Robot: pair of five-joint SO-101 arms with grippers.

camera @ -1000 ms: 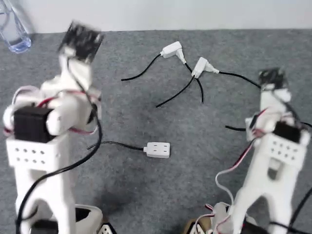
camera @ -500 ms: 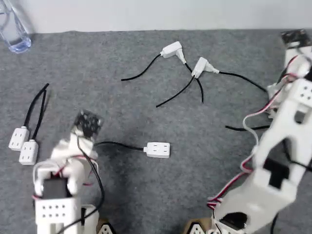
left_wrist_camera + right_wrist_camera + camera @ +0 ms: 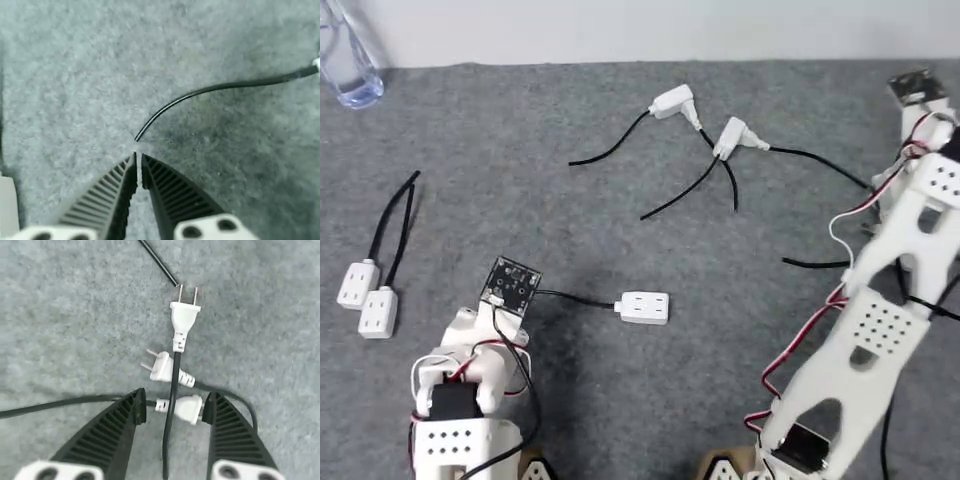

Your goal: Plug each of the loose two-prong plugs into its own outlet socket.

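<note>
The right gripper (image 3: 175,399) hangs low by the right edge of the surface (image 3: 570,400), toward the far corner. Its fingers are partly open and hold nothing. A plug (image 3: 189,409) lies flat between them, its prongs aimed at one finger and its tail end against the other. Closing now would likely squeeze the plug end to end, a poor hold that could bend the prongs. It would be better to turn the wrist about a quarter turn first, so the pads meet the plug's flat sides. A black cord (image 3: 171,387) runs from a second plug (image 3: 184,316) across this one at its tail end. A third plug (image 3: 161,366) lies just beside it, so the grip should come straight down on the body and clear of the cord, or the cord may lift with the plug. The closest socket (image 3: 643,307) sits mid-surface, toward the near edge, and looks light enough to slide when pushed. The left gripper (image 3: 139,159), closed and empty near the near left corner, has its tips just beside the loose end of the socket lead (image 3: 225,86). It seems well placed to steady the socket. Two far plugs (image 3: 672,102) (image 3: 732,135) lie by the far edge, and two left sockets (image 3: 355,283) (image 3: 378,310) by the left edge.
</note>
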